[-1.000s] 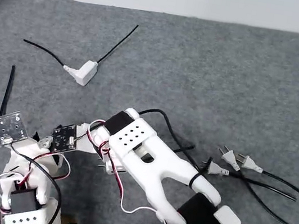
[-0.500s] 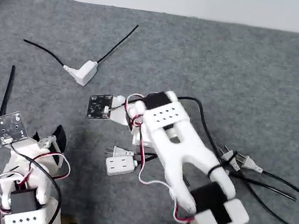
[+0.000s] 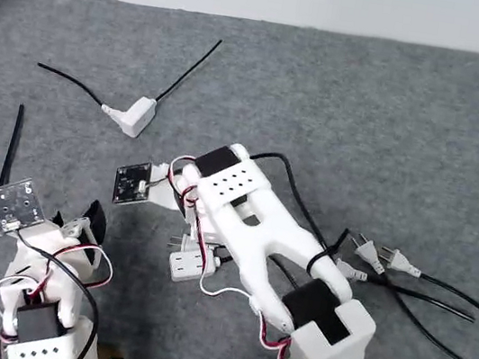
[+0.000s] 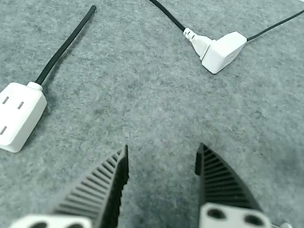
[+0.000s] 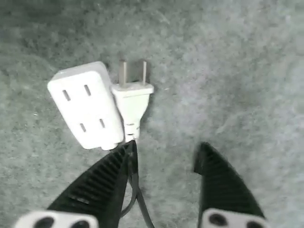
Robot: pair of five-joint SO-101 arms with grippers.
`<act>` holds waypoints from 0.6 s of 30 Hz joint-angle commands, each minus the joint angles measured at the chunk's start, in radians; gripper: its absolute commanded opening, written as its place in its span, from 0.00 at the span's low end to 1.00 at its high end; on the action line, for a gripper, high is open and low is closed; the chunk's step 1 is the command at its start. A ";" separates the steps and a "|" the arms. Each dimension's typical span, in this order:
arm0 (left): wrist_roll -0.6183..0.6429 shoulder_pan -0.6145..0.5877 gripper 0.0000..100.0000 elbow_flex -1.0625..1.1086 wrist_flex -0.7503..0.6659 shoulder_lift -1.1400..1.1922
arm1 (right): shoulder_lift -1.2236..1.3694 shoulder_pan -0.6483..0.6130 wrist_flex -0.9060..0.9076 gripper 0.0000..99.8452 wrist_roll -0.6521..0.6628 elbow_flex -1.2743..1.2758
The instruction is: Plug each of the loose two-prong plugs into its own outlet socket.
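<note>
1. On the grey tabletop, close to the arms' bases, a white outlet block lies flat with its slots facing up.
2. A white two-prong plug lies touching the long side of that block. Its prongs rest over the tabletop, not in any slot.
3. The right gripper hangs just above the plug lead, fingers spread and holding nothing.
4. The left gripper sits low at the left side, near its own base, fingers likewise spread and holding nothing, over the tabletop.
5. A second outlet with a thick black cord lies just beside the left arm.
6. A third outlet lies farther back, well apart from both arms, with thin black cords leaving it.
7. Three more plugs lie together to the right of the right arm, all loose, with their trailing cords running toward the right edge.
</note>
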 commanded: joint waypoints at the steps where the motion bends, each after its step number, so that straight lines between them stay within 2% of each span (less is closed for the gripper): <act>1: -0.009 -0.005 0.22 -0.010 0.003 -0.012 | -0.010 -0.012 0.008 0.16 -0.008 -0.012; 12: -0.009 -0.005 0.22 -0.010 0.003 -0.012 | -0.012 -0.044 -0.074 0.14 -0.008 0.132; 18: -0.009 -0.005 0.22 -0.010 0.003 -0.012 | -0.012 0.047 -0.081 0.14 0.038 0.152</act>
